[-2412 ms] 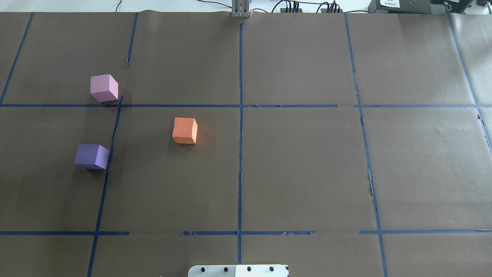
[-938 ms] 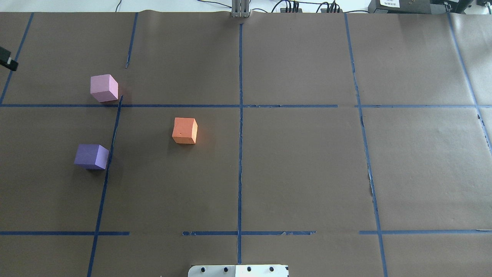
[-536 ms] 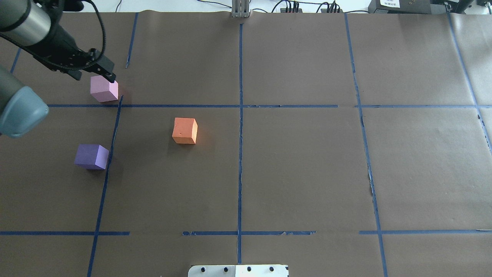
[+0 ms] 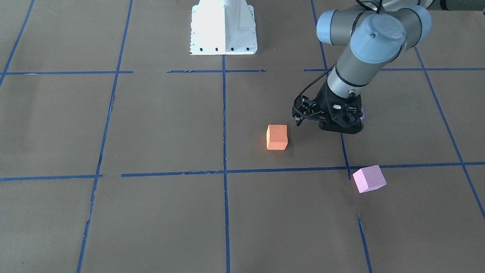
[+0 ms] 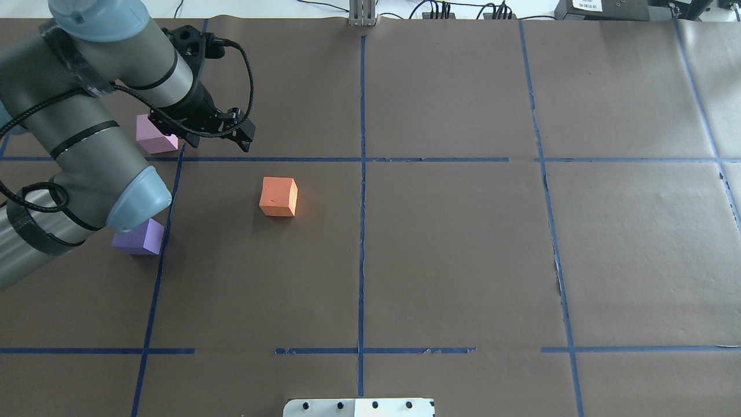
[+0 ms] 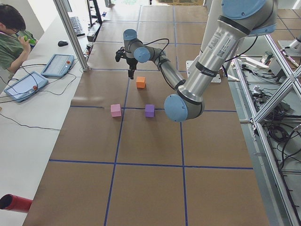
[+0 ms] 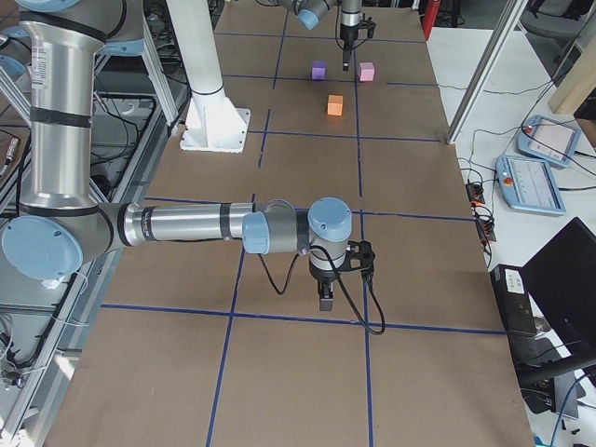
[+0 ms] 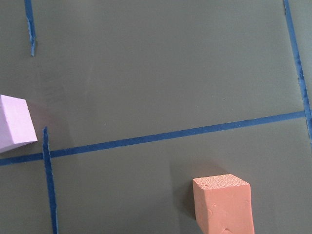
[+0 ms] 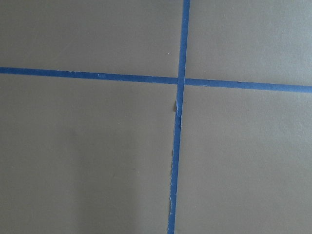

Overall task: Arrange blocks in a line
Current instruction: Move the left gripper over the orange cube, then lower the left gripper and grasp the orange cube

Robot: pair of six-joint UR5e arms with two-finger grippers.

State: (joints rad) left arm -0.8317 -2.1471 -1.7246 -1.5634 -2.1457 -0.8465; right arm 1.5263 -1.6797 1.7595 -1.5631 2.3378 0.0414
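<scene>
The orange block (image 5: 278, 197) sits left of the table's centre line and also shows in the left wrist view (image 8: 224, 204). The pink-lilac block (image 5: 151, 138) lies at the far left, partly behind my left arm, and shows fully in the front view (image 4: 369, 179). The violet-purple block (image 5: 142, 240) is partly under my left elbow. My left gripper (image 5: 246, 139) hovers between the pink and orange blocks, above the table; its fingers are open and hold nothing. My right gripper (image 7: 324, 300) shows only in the right side view, so I cannot tell whether it is open or shut.
Blue tape lines (image 5: 362, 174) divide the brown paper into a grid. The white robot base (image 4: 223, 28) stands at the near middle edge. An operator (image 6: 11, 28) sits at a side bench with tablets (image 6: 56, 65).
My left arm has come in from the left edge and swept right over the pink block, towards the orange block. The three blocks have not moved.
</scene>
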